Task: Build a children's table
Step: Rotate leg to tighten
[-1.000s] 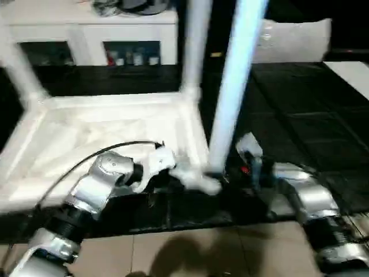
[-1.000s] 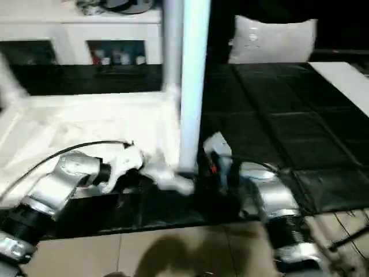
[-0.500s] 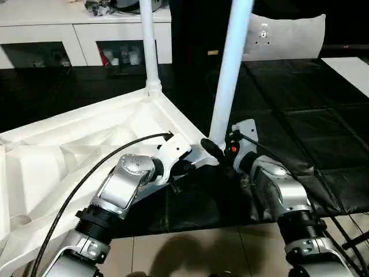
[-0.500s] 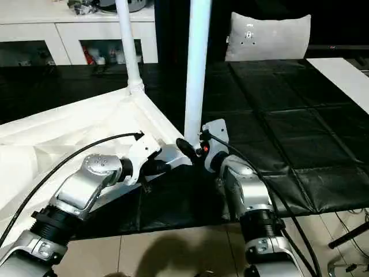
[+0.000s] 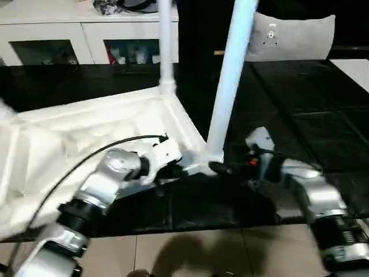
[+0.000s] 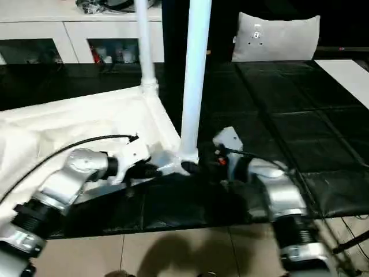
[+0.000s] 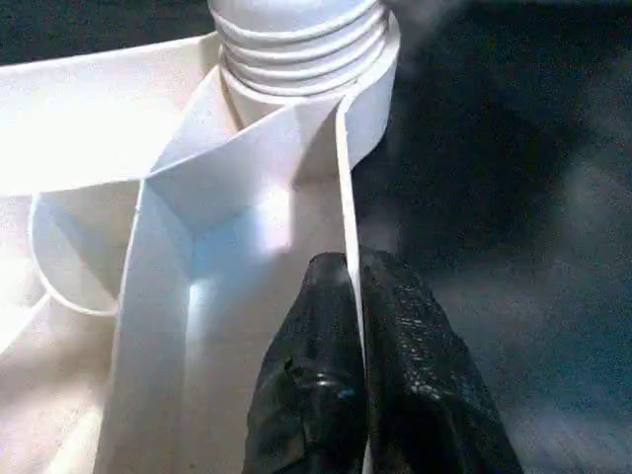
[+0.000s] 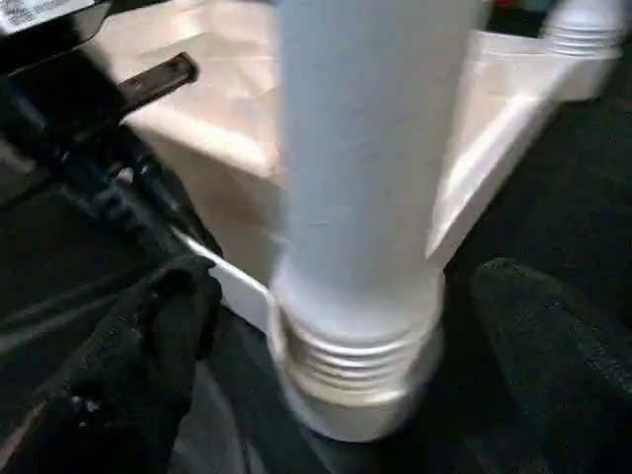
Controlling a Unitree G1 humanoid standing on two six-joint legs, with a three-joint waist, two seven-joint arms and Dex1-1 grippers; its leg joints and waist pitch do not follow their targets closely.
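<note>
Pinching the tabletop (image 5: 86, 124) rim, left gripper (image 7: 353, 296); right gripper (image 8: 341, 326) spread around a leg (image 8: 365, 178), top cut off.

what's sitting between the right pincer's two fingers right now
The near leg of the table, at its threaded base, stands between the right pincer's fingers with gaps on both sides, as the right wrist view shows. The pincer is open, not gripping.

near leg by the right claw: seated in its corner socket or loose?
Cannot tell if fully seated. The near leg stands upright in the tabletop's corner socket; its ribbed collar shows. The right claw is open around it.
</note>
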